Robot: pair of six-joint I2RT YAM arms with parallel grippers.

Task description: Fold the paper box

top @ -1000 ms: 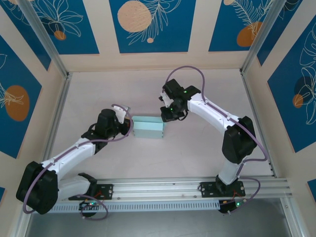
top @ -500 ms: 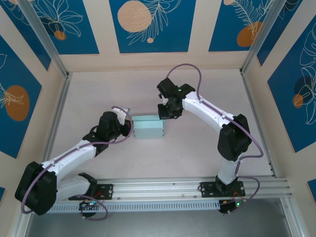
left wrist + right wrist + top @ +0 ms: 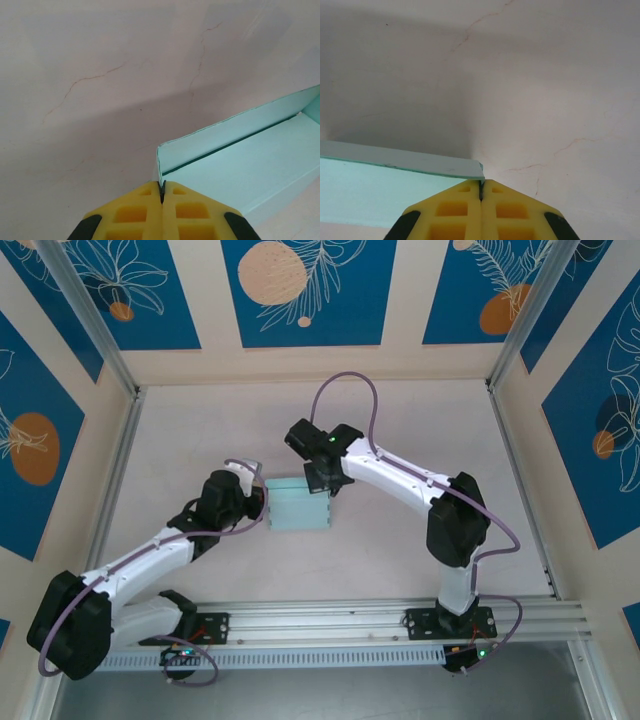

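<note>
You are seeing the paper box (image 3: 298, 506) held up above the surface (image 3: 400, 540) between both arms; it is showing as pale mint thin card, matte, rectangular and crisp-edged, one long flap gaping slightly; your left tool (image 3: 161, 187) and right tool (image 3: 481, 184), yellow moulded plastic, are sitting closed, tips touching opposite corners; the surface is showing pale, hairline-cracked.

Not seeing any readable text, labels or numbers anywhere; the wall panels (image 3: 310, 290) are only showing leaf-and-circle drawings.
</note>
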